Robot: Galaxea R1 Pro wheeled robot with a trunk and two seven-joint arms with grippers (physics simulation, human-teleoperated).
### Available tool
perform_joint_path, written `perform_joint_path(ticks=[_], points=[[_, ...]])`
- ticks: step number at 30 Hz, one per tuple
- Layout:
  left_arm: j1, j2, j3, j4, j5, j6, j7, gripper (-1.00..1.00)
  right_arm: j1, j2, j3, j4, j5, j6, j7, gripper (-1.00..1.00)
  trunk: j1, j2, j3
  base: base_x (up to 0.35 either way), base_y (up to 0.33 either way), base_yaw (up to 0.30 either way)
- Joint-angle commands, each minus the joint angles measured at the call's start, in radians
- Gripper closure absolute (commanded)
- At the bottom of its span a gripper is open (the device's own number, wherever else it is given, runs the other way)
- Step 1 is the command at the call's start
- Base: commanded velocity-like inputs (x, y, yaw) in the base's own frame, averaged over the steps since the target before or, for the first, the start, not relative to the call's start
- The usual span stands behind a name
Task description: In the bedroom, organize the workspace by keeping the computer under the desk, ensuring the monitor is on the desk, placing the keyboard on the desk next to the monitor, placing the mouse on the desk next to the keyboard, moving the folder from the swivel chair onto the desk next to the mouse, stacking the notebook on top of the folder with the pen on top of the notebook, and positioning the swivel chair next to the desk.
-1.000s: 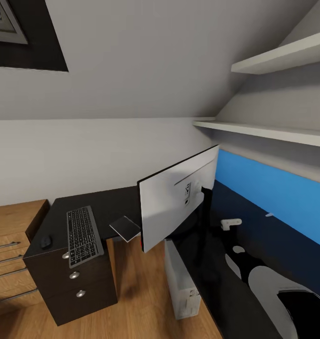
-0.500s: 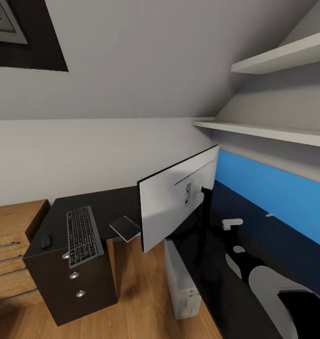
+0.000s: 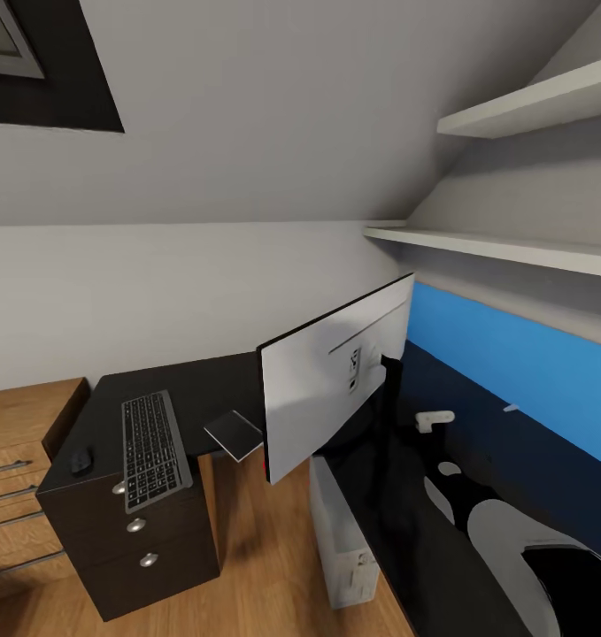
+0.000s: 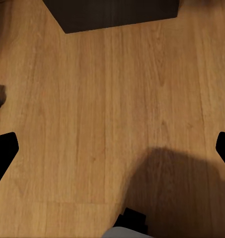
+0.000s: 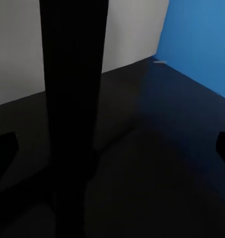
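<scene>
While your left gripper (image 4: 112,144) hangs over bare wooden floor (image 4: 92,99) with fingers spread wide and holding nothing, your right gripper (image 5: 112,144) is likewise spread wide and empty above the glossy black L-shaped desk (image 3: 477,495), beside the thin black stand (image 5: 72,99). At lower centre of the head view, the light grey-white tower computer (image 3: 342,544) stands on the floor under the desk edge. Above it, mid-frame, the wide flat monitor (image 3: 331,385) shows its pale back. Left of it a small black notebook slab (image 3: 233,434) overhangs the desk edge. Further left lie the long dark keyboard with grey keys (image 3: 151,448) and the tiny black mouse (image 3: 81,460), over the black three-drawer unit (image 3: 141,548).
</scene>
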State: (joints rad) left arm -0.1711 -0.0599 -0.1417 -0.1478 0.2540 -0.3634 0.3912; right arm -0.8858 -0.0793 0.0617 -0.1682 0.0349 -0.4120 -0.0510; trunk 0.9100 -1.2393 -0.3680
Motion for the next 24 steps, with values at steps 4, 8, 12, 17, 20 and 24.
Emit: perform_joint_path(ticks=[4,8,12,17,20,24], points=[[-0.001,0.0,-0.009,0.0,0.008,-0.003,0.005,-1.0,-0.001,-0.001,0.005,0.001,0.003,-0.002,0.034,-1.0,0.0,-0.001,-0.001,0.005,0.0,0.0],[0.0,0.0,-0.009,0.0,0.008,-0.003,0.005,-1.0,-0.001,-0.002,0.005,0.001,0.003,-0.002,0.05,-1.0,0.0,-0.001,-0.001,0.002,0.0,0.0],[-0.001,0.0,-0.009,0.0,0.008,-0.003,0.005,-1.0,-0.001,-0.002,0.004,0.001,0.003,-0.003,0.056,-1.0,0.0,-0.001,-0.001,0.0,0.0,0.0],[-0.001,0.0,-0.009,0.0,0.008,-0.003,0.005,-1.0,-0.001,-0.002,0.004,0.001,0.003,-0.004,0.058,-1.0,0.0,-0.001,-0.001,0.005,0.0,0.0],[-0.001,0.0,-0.009,0.0,0.008,-0.004,0.005,-1.0,-0.001,-0.002,0.003,0.001,0.003,-0.004,0.059,-1.0,0.0,-0.001,-0.001,0.128,0.0,0.0],[0.0,0.0,-0.009,0.0,0.008,-0.003,0.005,-1.0,-0.001,-0.002,0.003,0.001,0.003,-0.004,0.059,-1.0,0.0,-0.001,-0.001,0.087,0.0,0.0]])
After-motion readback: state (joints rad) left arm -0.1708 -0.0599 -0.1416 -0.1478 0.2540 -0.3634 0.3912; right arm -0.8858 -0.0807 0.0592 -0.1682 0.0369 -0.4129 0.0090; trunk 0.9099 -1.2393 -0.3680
